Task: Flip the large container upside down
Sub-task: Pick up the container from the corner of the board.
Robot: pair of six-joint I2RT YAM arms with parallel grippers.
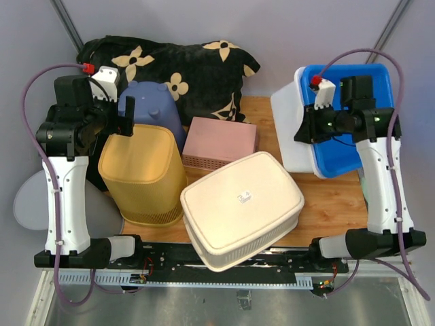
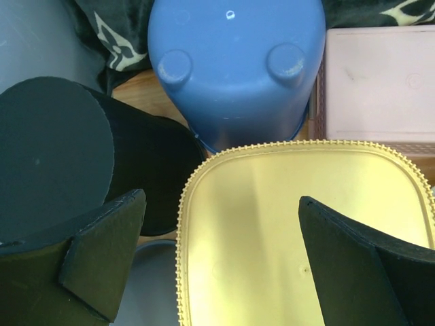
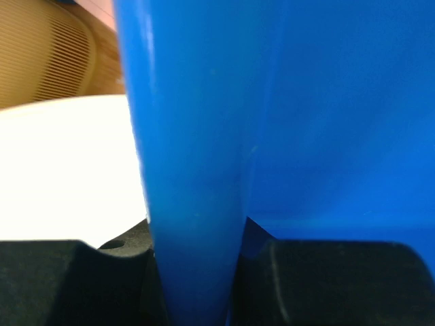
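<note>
The large container, a blue tub (image 1: pixel 353 129) against a white shell (image 1: pixel 291 129), stands tilted at the back right of the table. My right gripper (image 1: pixel 307 125) is shut on its blue wall; in the right wrist view that wall (image 3: pixel 197 170) fills the space between the two black fingers (image 3: pixel 68 278). My left gripper (image 1: pixel 126 122) is open and empty, hovering over the upturned yellow bin (image 1: pixel 143 170). In the left wrist view the gripper (image 2: pixel 221 224) has the yellow bin's base (image 2: pixel 272 238) below it.
An upturned blue-violet bin (image 1: pixel 149 102) stands behind the yellow one, also in the left wrist view (image 2: pixel 238 68). A pink box (image 1: pixel 221 142) sits mid-table. A cream upturned bin (image 1: pixel 241 207) lies at the front centre. A black floral cushion (image 1: pixel 190 68) lies at the back.
</note>
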